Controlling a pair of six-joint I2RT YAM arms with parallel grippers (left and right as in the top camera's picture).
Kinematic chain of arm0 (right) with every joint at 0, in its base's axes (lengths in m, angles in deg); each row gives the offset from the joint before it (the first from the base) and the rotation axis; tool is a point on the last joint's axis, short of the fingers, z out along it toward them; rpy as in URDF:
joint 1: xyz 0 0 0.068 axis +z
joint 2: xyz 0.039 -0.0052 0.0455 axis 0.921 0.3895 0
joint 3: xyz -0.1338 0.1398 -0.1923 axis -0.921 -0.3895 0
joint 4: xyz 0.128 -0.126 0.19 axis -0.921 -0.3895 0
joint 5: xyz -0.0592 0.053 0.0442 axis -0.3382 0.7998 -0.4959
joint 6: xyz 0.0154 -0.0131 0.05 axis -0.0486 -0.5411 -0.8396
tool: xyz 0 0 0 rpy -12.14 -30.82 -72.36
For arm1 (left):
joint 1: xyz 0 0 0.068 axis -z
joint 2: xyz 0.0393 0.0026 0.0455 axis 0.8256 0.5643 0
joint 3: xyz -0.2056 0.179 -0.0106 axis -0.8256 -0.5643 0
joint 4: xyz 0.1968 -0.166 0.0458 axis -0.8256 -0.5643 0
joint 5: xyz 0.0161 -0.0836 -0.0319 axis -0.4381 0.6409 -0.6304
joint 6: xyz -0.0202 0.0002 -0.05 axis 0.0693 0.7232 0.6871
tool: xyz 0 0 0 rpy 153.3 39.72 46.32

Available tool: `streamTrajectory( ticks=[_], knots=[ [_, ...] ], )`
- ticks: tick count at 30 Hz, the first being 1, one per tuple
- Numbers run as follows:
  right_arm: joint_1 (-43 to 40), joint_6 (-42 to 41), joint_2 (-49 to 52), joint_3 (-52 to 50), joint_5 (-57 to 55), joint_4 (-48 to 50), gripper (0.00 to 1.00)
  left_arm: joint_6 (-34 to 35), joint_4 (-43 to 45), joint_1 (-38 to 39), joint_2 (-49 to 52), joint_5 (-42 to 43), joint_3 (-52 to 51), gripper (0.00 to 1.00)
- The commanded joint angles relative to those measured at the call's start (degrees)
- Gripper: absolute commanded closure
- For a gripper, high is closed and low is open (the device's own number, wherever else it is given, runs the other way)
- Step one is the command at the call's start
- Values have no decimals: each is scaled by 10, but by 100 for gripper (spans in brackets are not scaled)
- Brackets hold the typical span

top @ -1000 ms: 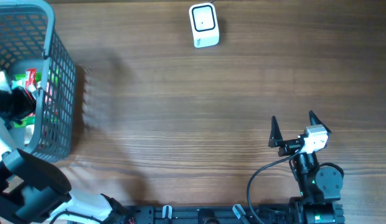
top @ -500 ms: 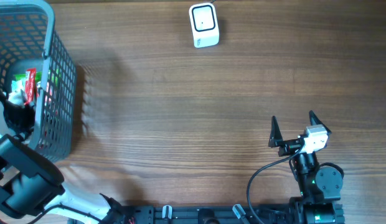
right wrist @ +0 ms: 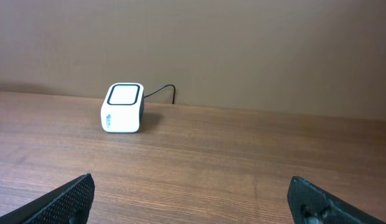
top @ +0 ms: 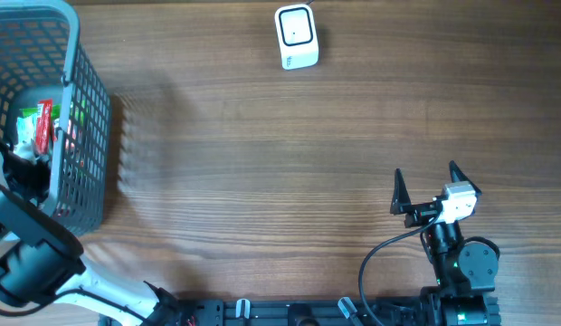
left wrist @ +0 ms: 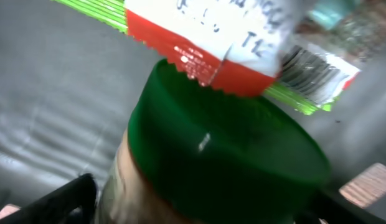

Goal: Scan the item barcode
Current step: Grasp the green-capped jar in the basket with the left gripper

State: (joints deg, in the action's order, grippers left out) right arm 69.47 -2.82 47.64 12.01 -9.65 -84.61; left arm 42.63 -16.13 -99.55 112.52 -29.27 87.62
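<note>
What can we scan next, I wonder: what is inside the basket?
In the basket, a green-lidded jar with a red, white and green packet overlapping its lid. The open left gripper straddles the jar. Anything beneath them is covered.

We see the overhead view lit softly and evenly, without glare; the basket [top: 86, 109] throws a faint grid shadow rightward on the surface [top: 262, 181]. Our left wrist view is smeared and out of focus across the green lid [left wrist: 230, 168]. The right wrist view is dimmer but sharp, the scanner [right wrist: 122, 109] crisp.
</note>
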Motion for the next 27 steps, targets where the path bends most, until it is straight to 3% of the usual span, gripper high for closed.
streamTrajectory(
  ticks=[1, 9, 11, 27],
  knots=[
    [-4, 10, -3, -1, 9, 3, 0, -7, 2, -3, 17, 0, -4, 9],
    [-4, 10, -3, -1, 9, 3, 0, -6, 15, -3, 28, 10, -4, 16],
    [-4, 10, -3, -1, 9, 3, 0, -5, 23, -3, 28, 28, -4, 0],
    [-4, 10, -3, -1, 9, 3, 0, -5, 54, -3, 27, 46, -2, 0]
  ],
)
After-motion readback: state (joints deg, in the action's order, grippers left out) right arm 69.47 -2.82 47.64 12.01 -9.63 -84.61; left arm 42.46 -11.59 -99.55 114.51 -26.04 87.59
